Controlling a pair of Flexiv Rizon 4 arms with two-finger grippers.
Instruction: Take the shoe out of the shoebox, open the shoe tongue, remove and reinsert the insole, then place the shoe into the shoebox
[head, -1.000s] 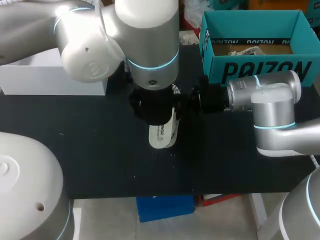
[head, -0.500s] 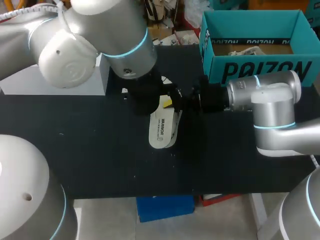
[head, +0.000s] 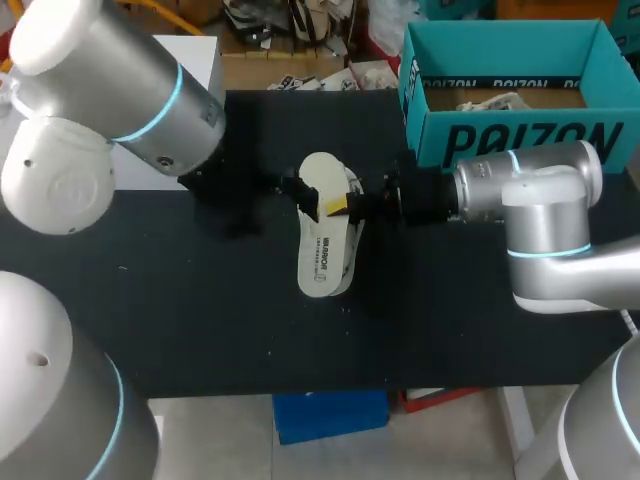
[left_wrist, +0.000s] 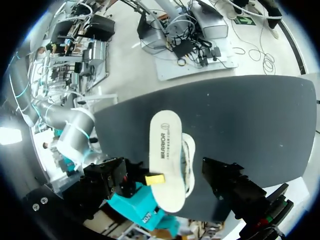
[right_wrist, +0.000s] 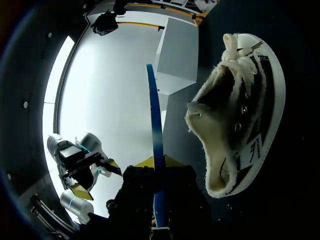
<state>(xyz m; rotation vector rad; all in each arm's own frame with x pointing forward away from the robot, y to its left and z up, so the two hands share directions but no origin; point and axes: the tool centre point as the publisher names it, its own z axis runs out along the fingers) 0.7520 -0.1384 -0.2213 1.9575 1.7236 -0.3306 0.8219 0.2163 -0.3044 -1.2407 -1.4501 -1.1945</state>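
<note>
My right gripper clamps the insole at frame centre, over the shoe; my left gripper, just left, stands open.

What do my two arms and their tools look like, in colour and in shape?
The left arm and the right arm are thick, rounded, glossy silver-white tubes with thin glowing cyan rings at the joints. The left tool and the right tool are black, each with two yellow-tipped fingers.

Shoe mostly hidden beneath insole, shoebox right corner cut off by the edge
</note>
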